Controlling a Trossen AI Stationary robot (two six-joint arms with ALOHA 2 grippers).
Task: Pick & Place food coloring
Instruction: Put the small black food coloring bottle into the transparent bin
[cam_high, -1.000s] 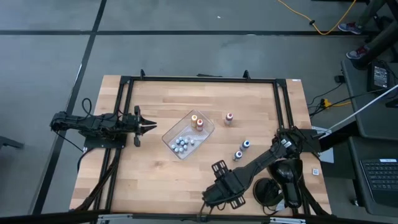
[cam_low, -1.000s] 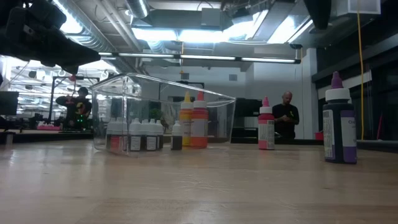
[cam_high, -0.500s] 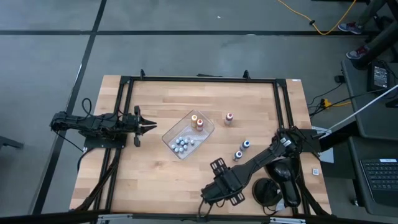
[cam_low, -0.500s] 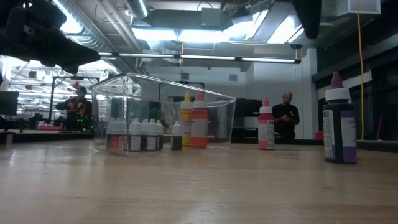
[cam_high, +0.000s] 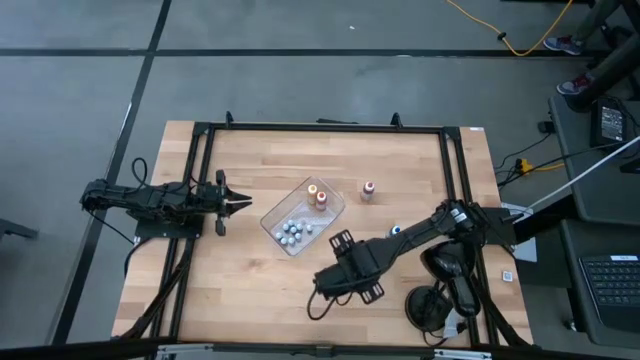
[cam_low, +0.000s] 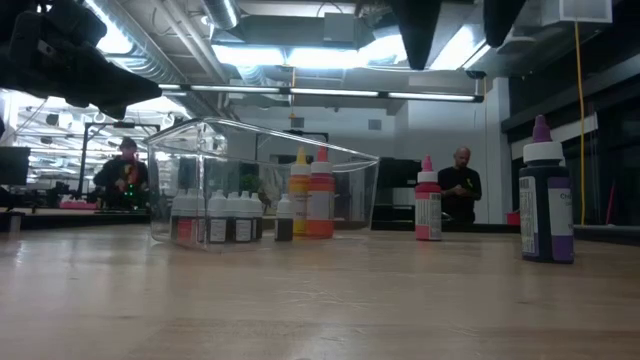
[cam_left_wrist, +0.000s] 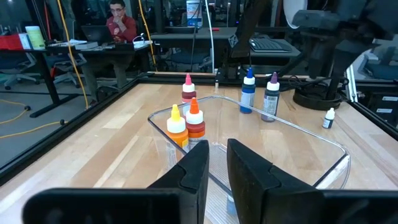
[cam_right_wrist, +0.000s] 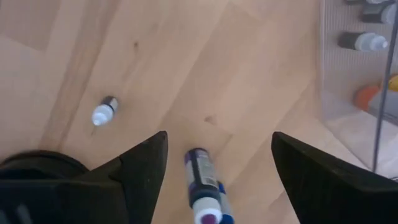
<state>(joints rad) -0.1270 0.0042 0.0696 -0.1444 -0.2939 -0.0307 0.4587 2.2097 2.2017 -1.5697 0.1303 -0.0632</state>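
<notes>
The food coloring stands partly in a clear tray (cam_high: 303, 215). There, several tiny pale-capped bottles (cam_high: 293, 231) cluster beside an orange bottle (cam_high: 321, 198) and a yellow one (cam_high: 311, 189). A pink bottle (cam_high: 368, 190), a blue one (cam_high: 395, 230) and a purple one (cam_low: 545, 200) stand on the table. One tiny bottle (cam_right_wrist: 102, 111) stands upright on the wood. My right gripper (cam_high: 345, 268) hovers open above the table, near the tray. In its wrist view the purple bottle (cam_right_wrist: 202, 186) shows below, between the spread fingers, untouched. My left gripper (cam_high: 243, 202) waits shut to the tray's left.
A black frame (cam_high: 320, 127) runs along the table's far and side edges. A black round object (cam_high: 430, 305) sits at the right near corner by my right arm's base. Bare wood lies in front of the tray (cam_low: 300, 300). People sit in the room behind (cam_low: 460, 190).
My right gripper has travelled from the table's near edge toward the far edge and the tray, staying open. Its arm now lies over the spot where the blue and purple bottles stand, hiding one in the high view. The bottles and tray have not moved.
</notes>
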